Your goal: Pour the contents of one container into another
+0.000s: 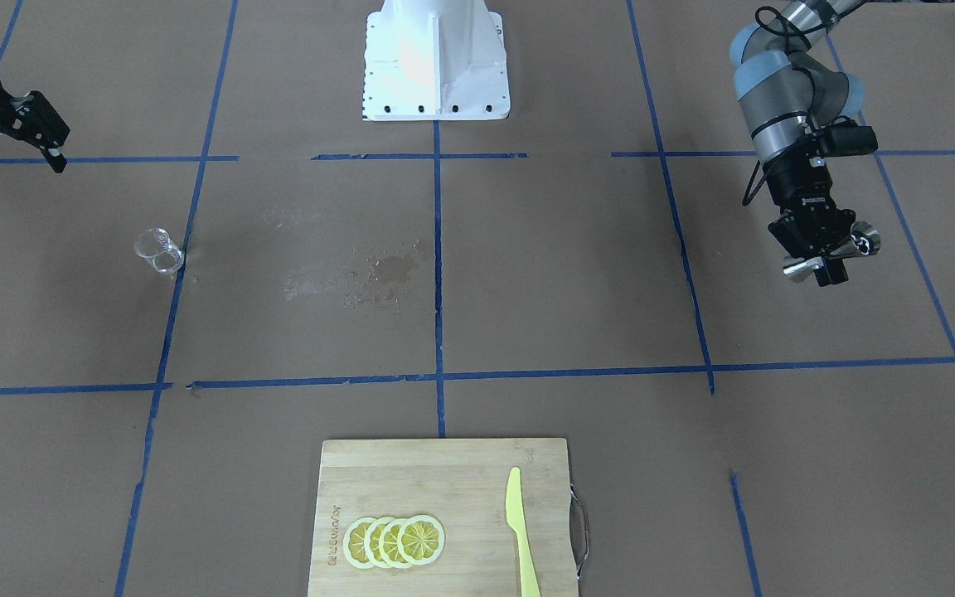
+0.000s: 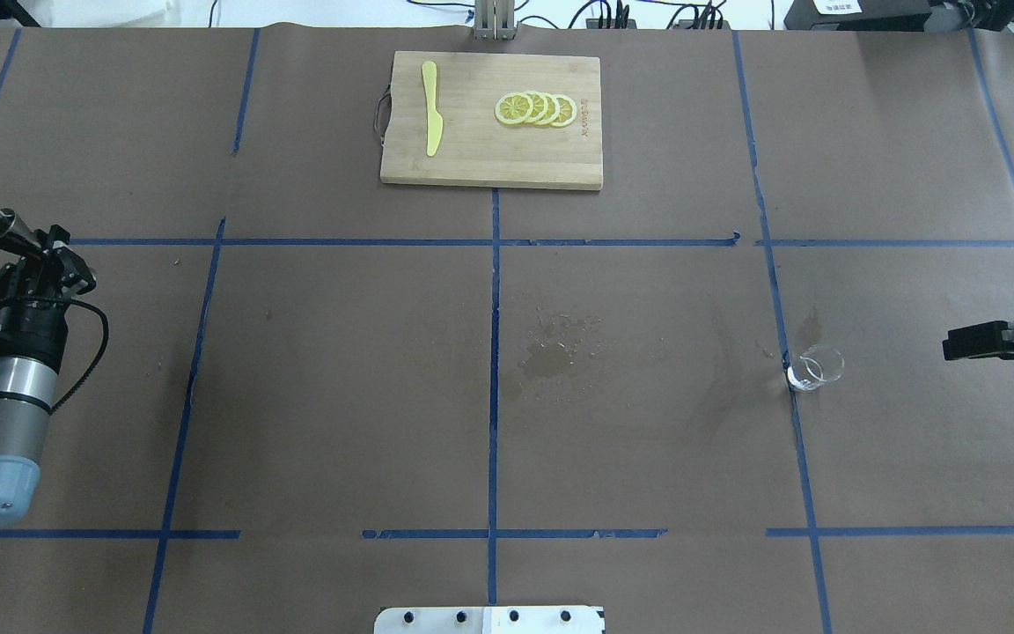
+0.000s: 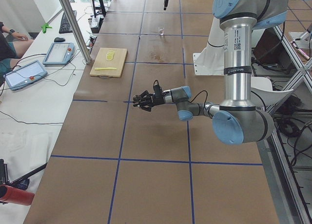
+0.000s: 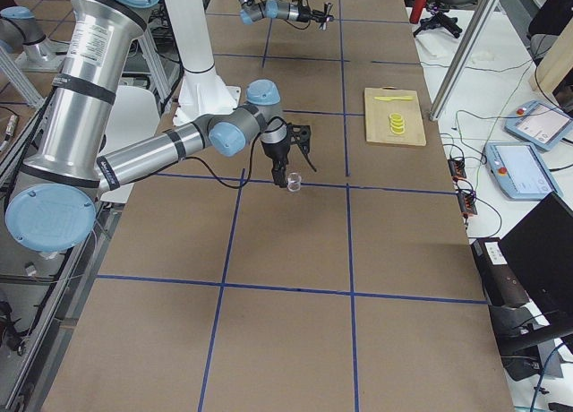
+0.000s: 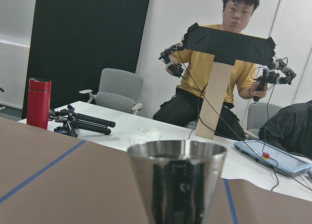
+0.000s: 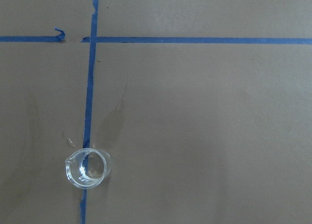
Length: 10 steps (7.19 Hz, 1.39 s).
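Beaker [image 1: 159, 251] is sitting on the table on a tape line, robot's right side; right gripper [image 1: 20, 157] is hanging splayed and empty, well apart. Glass is prob. light, slick, fragile; best pinching gently across the wall. Left gripper [image 1: 830, 261] is clamping the jigger [image 1: 864, 241] aloft. Wet patch [image 1: 386, 269], cutting board [image 1: 444, 473] w/ lemon slices [image 1: 395, 541] aren't blocking anything.

Flat paper-covered table [image 1: 577, 274] lies between my right gripper [image 1: 19, 162] and the beaker [image 1: 158, 251], which stands alone on a blue tape line [image 1: 172, 307]. My left gripper [image 1: 827, 259], clamped on the jigger [image 1: 863, 242], hangs at the opposite end, with only a wet patch [image 1: 386, 274] midway. The cutting board [image 1: 444, 489] sits at the operators' edge, well apart from both
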Each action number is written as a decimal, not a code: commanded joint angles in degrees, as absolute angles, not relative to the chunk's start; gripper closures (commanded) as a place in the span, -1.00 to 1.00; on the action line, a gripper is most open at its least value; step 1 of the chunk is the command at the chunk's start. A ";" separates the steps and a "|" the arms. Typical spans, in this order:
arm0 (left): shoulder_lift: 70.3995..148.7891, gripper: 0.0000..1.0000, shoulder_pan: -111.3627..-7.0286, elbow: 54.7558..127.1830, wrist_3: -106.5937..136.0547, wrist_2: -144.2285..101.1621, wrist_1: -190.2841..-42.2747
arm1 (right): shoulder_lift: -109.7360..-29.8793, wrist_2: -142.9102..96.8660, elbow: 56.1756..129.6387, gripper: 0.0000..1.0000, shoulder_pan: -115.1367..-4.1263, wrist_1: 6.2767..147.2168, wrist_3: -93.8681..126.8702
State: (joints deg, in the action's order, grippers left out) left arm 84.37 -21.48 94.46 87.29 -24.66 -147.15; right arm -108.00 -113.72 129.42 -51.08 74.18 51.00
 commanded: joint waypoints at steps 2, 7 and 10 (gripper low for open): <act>88.23 1.00 -17.94 92.04 89.46 -19.25 -139.84 | -108.28 -113.73 128.67 -1.00 -52.20 74.18 49.31; 91.23 1.00 -15.38 85.00 92.37 -16.35 -139.66 | -108.46 -114.79 128.67 -1.00 -52.47 74.09 49.31; 91.40 1.00 -14.50 84.29 92.37 -16.26 -139.57 | -108.37 -114.96 128.50 -1.00 -52.47 74.00 49.31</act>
State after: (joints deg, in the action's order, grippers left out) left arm 91.29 -14.73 84.55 92.37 -16.28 -139.58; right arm -108.44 -114.82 128.62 -52.47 74.07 49.31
